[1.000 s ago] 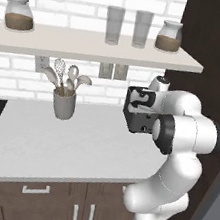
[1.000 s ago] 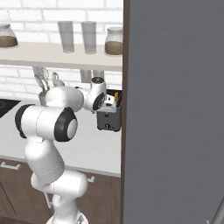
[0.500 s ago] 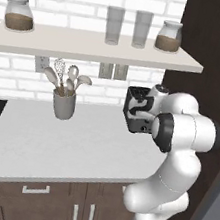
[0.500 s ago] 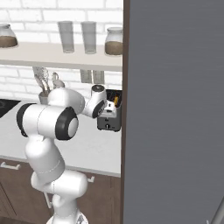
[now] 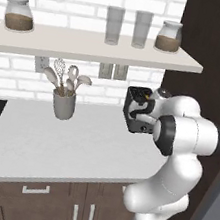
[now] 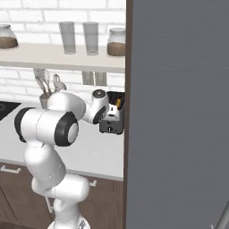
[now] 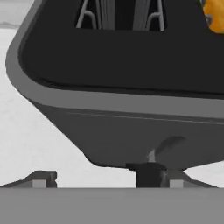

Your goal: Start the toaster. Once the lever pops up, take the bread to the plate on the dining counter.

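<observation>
The left base view looks forward and down from behind the arm, which rises at 5 o'clock, over the white worktop point(image 5: 75, 147) to the brick wall. The right base view faces the same way, arm at 7 o'clock, a grey panel point(image 6: 179, 112) filling its 3 o'clock half. Both share the toaster point(image 5: 136, 109) and utensil cup point(image 5: 63, 105). The hand view sits very near the toaster's top edge.

Even, soft, shadowless rendered light
</observation>
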You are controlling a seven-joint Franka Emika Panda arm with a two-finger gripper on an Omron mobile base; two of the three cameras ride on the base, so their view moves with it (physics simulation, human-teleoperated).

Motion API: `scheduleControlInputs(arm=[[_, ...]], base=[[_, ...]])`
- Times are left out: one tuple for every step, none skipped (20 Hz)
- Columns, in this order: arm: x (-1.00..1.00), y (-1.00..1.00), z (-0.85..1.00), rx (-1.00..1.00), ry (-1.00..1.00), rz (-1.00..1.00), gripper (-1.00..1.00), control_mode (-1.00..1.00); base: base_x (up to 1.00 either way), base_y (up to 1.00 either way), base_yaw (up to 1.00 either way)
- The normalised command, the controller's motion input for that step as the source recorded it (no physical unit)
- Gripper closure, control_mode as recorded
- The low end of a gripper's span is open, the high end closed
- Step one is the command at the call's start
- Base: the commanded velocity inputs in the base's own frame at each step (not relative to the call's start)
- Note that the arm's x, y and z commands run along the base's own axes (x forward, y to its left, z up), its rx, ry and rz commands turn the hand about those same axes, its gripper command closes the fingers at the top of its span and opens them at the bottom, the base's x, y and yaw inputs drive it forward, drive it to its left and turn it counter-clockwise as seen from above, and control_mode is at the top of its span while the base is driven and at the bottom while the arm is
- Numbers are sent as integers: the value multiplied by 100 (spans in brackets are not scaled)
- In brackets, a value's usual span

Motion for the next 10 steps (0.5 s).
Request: scheduleControlInputs(arm=[[-66, 0, 47, 3, -20, 0, -100, -100], [-81, 0, 84, 4, -23, 0, -100, -100], [-86, 0, 100, 6, -22, -2, -100, -100], [-84, 0, 100, 7, -22, -2, -100, -100], [-82, 0, 100, 7, -21, -3, -100, -100], [-74, 0, 100, 6, -19, -4, -100, -100], [-69, 0, 100, 6, -17, -5, -100, -100], [-61, 0, 100, 5, -15, -5, -100, -100], [-52, 0, 100, 3, -13, -4, -100, -100], [-37, 0, 100, 2, -9, -3, -100, -100]], base=[[0, 0, 0], [0, 0, 0], [0, 0, 0], [0, 0, 0], [0, 0, 0], [0, 0, 0], [0, 0, 0], [0, 0, 0], [0, 0, 0], [0, 0, 0]])
